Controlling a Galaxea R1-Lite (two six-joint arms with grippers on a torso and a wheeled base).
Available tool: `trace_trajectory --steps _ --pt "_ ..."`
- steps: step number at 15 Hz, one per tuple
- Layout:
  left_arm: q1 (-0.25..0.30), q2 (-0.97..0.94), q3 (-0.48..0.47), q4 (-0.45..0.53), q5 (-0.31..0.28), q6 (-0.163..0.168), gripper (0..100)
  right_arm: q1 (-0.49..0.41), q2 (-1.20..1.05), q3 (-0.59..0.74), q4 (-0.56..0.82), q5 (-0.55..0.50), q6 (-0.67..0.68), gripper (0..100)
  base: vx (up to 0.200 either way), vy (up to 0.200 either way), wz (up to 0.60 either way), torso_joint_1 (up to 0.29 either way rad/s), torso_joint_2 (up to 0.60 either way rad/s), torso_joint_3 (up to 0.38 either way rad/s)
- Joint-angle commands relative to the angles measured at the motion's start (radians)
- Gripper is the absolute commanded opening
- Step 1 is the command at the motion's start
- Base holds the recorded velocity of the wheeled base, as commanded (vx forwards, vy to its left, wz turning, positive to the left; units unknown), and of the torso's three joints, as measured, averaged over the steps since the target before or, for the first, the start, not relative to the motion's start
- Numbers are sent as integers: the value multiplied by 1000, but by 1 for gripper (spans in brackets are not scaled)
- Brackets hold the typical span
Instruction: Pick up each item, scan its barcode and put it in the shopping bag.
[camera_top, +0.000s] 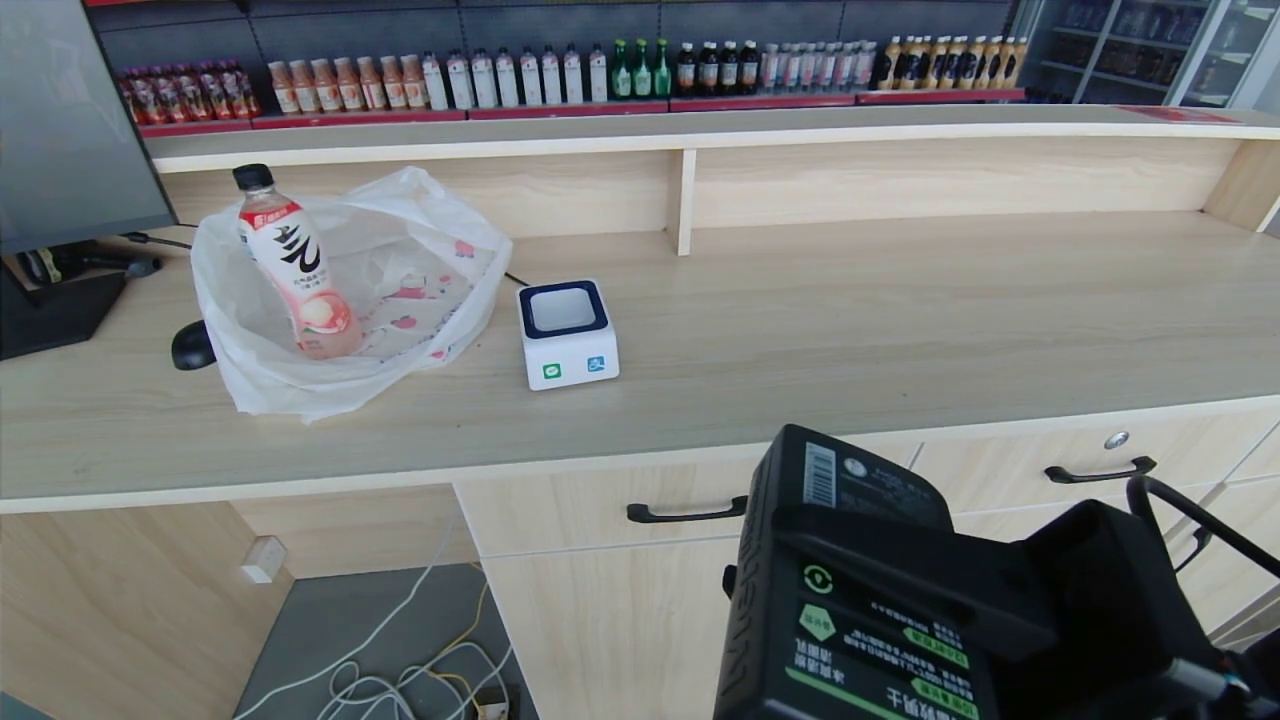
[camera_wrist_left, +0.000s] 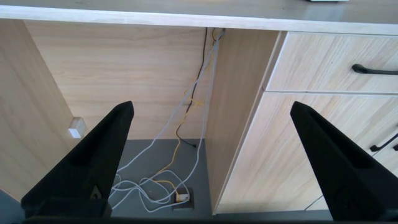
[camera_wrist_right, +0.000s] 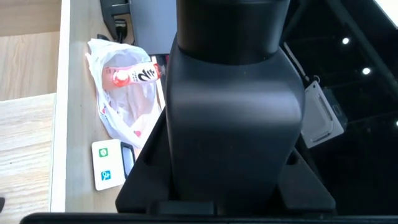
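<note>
A white plastic shopping bag lies open on the left of the wooden counter. A pink drink bottle with a black cap leans inside it. The white barcode scanner with a dark-rimmed window stands just right of the bag. My right gripper is high at the front right, above the counter's level, shut on a black package with green labels and a barcode sticker. The right wrist view has this package close up, with the bag and scanner beyond. My left gripper stands open in front of the counter with nothing between its fingers.
A black mouse lies left of the bag, and a monitor stands at the far left. A raised shelf runs along the counter's back. Drawers with black handles sit below, and cables lie on the floor.
</note>
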Motion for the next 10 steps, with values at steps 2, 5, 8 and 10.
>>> trace_trajectory --steps 2,5,8,10 --pt "1 0 0 0 0 0 100 10 -1 3 -1 1 -14 0 0 0 0 0 0 0" --pt "1 0 0 0 0 0 100 10 -11 7 -1 1 -16 0 0 0 0 0 0 0" --pt "1 0 0 0 0 0 100 10 -15 7 -1 1 -17 0 0 0 0 0 0 0" --pt "1 0 0 0 0 0 100 10 -19 6 -1 1 -22 0 0 0 0 0 0 0"
